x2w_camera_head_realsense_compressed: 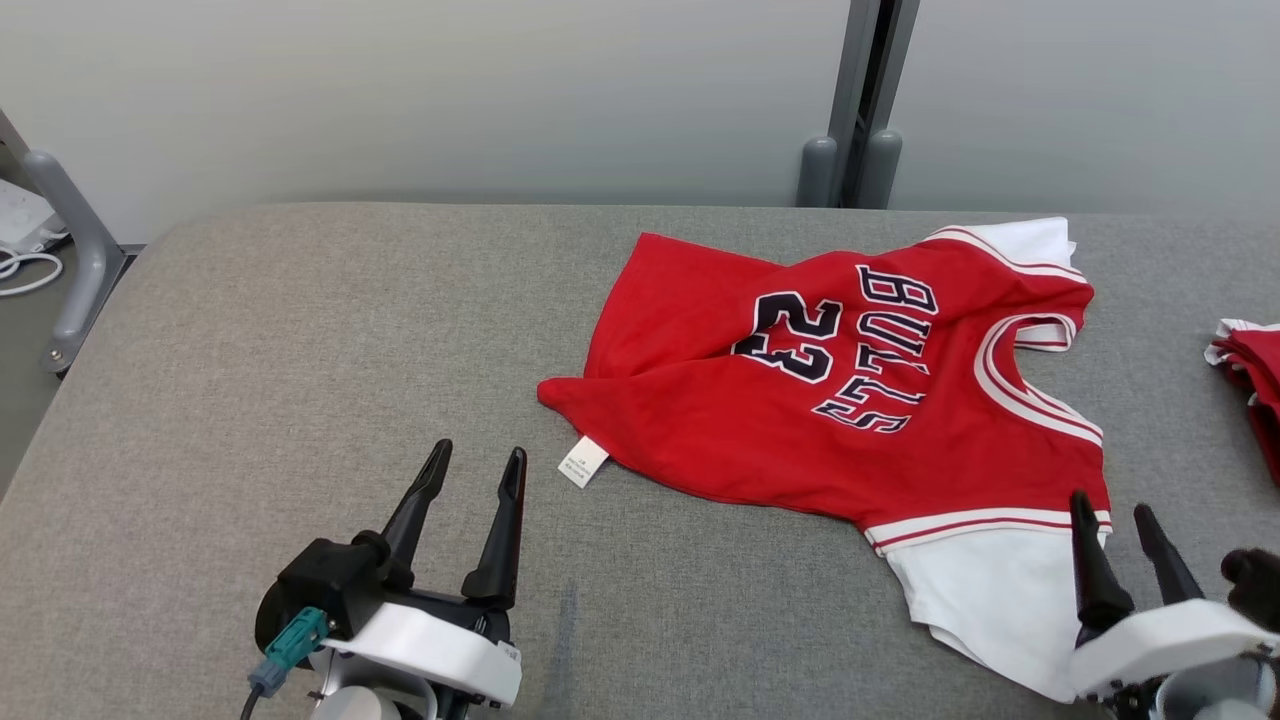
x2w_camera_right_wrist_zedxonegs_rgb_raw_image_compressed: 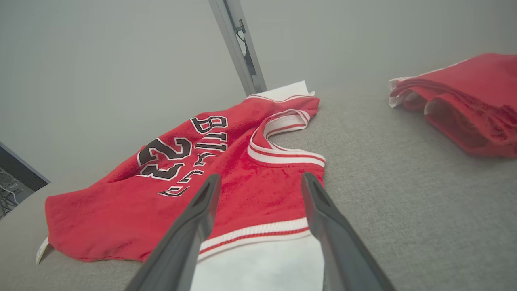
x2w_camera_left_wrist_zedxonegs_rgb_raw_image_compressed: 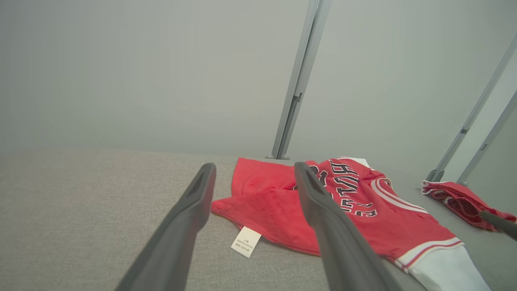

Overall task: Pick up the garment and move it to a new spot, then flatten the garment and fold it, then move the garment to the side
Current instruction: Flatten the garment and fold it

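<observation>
The red jersey [x2w_camera_head_realsense_compressed: 800,420] with white sleeves and "BULLS 23" lettering lies rumpled on the grey fabric bench [x2w_camera_head_realsense_compressed: 300,350], right of centre. The right gripper [x2w_camera_head_realsense_compressed: 1110,505] stands wide open and empty at its near sleeve. The left gripper [x2w_camera_head_realsense_compressed: 478,452], equally wide, is near its hem label [x2w_camera_head_realsense_compressed: 583,461].

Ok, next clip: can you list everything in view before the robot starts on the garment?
jersey: one, red with white sleeves and black lettering, spread but rumpled on the table, right of centre
care tag: one, white, at the jersey's hem corner nearest the left arm
second garment: one, red with white trim, folded, at the table's right edge
table: one, grey fabric top, under everything
upright post: one, grey, behind the table's far edge
cable: one, white, off the table at far left
left end effector: one, dark fingers, open, over bare table near the tag
right end effector: one, dark fingers, open, at the jersey's near white sleeve
</observation>
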You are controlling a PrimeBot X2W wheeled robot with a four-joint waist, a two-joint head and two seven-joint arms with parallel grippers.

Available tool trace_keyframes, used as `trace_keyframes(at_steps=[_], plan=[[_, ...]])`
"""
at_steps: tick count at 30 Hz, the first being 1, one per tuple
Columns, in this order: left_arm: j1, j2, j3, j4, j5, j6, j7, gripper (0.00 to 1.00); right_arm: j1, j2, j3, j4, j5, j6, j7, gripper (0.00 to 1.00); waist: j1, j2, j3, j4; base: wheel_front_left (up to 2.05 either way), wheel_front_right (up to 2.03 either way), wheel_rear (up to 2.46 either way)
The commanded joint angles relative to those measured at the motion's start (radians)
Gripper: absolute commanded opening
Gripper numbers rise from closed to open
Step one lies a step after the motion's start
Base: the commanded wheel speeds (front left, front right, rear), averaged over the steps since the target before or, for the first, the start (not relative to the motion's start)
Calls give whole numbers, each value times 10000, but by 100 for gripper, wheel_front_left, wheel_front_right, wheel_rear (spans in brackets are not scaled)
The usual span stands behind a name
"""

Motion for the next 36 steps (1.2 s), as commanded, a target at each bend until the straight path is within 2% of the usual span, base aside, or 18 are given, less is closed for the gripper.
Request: trace_keyframes(at_steps=[1,11,18,19,20,21,26,36], plan=[[44,45,67,1,1,-28,-27,100,424,33,-39,115,-75,1,-41,100,0,-1,-34,4,0,0,0],[306,46,77,62,32,-33,-25,100,1199,251,447,1512,408,1,36,100,0,-1,-290,-82,0,0,0],[249,46,39,72,72,-72,-25,100,1038,391,1099,2027,805,1,361,100,0,-1,-256,-75,0,0,0],[245,45,37,79,77,-76,-25,100,1020,407,1200,2055,873,2,387,90,0,-1,-255,-69,0,0,0],[253,51,42,90,86,-77,-25,100,988,421,1323,2059,948,4,417,35,0,-1,-253,-61,0,0,0],[260,48,39,92,94,-79,-25,100,960,417,1471,2026,1015,5,426,0,0,-1,-249,-51,0,0,0],[330,48,86,123,89,-53,-25,100,817,83,1748,1858,1387,7,320,0,0,-1,-280,-39,0,0,0],[386,46,132,86,40,-37,-25,100,365,-985,442,2017,1339,-1,-14,0,0,-1,-421,-218,0,0,0]])
